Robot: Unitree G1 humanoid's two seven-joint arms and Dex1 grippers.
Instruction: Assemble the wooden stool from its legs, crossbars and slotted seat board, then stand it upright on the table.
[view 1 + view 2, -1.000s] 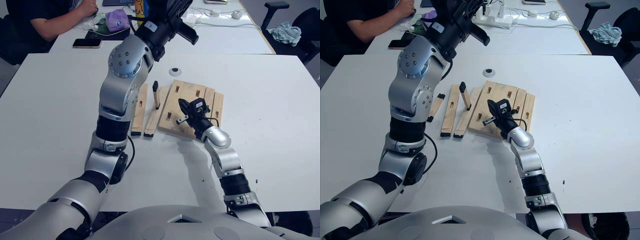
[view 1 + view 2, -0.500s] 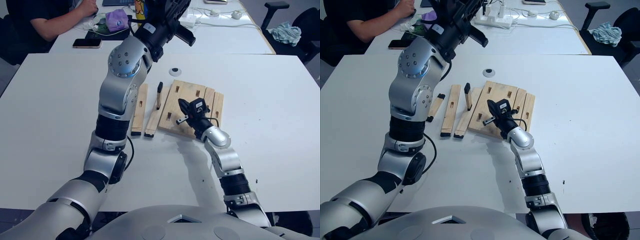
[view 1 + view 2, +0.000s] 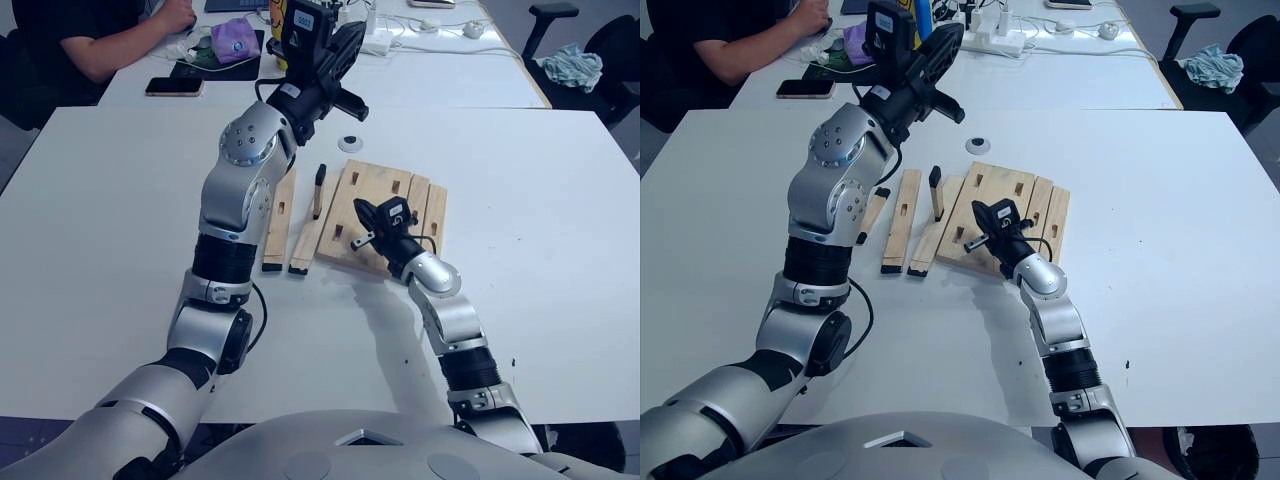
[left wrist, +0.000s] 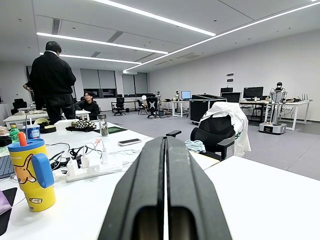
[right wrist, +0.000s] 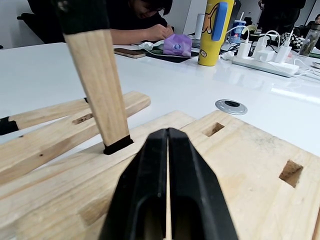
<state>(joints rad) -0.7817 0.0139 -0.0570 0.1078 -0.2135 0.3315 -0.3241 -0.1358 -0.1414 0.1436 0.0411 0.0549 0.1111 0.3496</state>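
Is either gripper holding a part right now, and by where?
Nothing is held: left gripper is shut on air above the table, right gripper shut, empty, over the seat board.

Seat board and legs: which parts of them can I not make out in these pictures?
Seat board: in the eye views part of its near edge is hidden under the right hand.
Upright leg: in the right wrist view its top is cut off by the picture's edge.
Short leg: in the right eye view partly behind the left arm.
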